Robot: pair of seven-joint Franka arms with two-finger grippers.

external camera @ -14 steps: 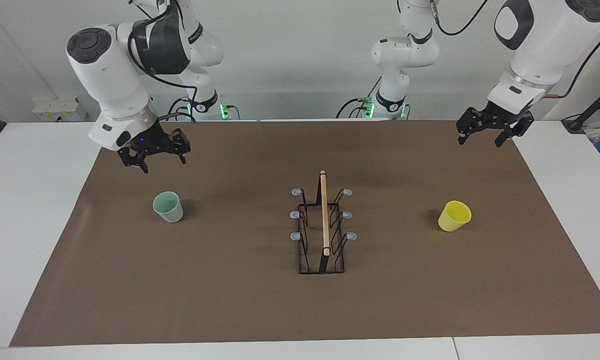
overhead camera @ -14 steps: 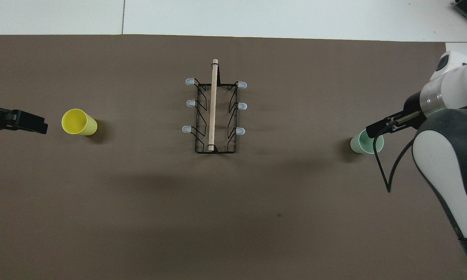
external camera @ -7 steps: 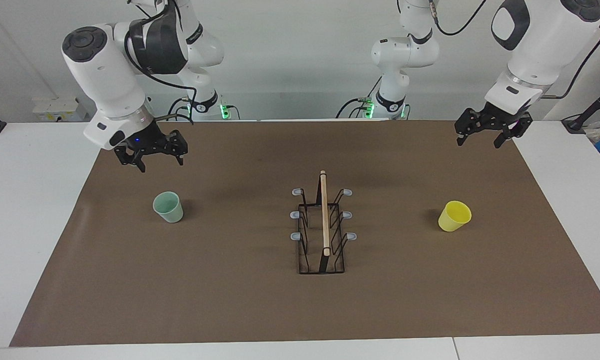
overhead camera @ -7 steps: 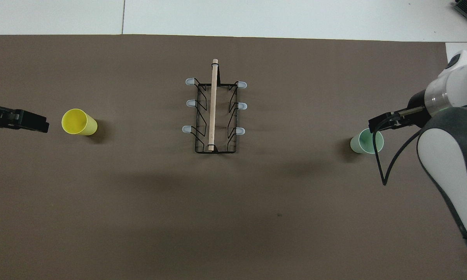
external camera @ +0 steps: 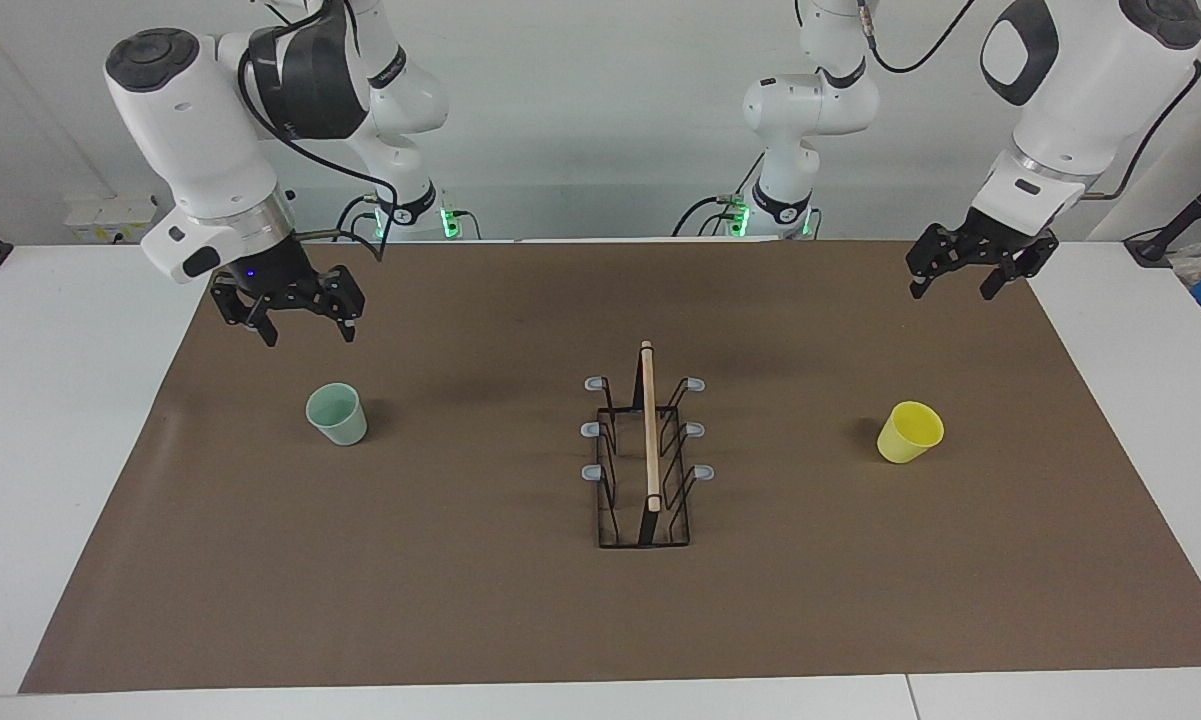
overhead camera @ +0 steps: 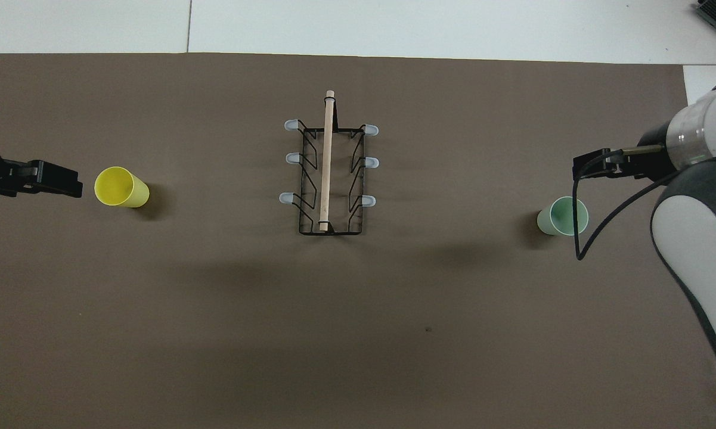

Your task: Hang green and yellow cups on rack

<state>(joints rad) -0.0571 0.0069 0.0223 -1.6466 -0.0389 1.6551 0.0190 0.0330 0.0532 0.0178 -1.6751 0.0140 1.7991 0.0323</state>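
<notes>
Setting: robotics laboratory, tabletop manipulation station. Evidence: two white robot arms [external camera: 210, 140] mounted at one long edge of a white table [external camera: 70, 420]; brown paper mat [external camera: 620, 600] laid flat as a work surface; plain pale wall; black cables looped along the arms; green indicator lights [external camera: 448, 220] at the arm bases; wall socket box [external camera: 110, 215] beside the table.

A white counter [external camera: 80, 420] carries a wide brown mat [external camera: 460, 600]. A plain pale wall [external camera: 600, 120] rises at the robots' end, with a socket strip [external camera: 110, 215] along it.
</notes>
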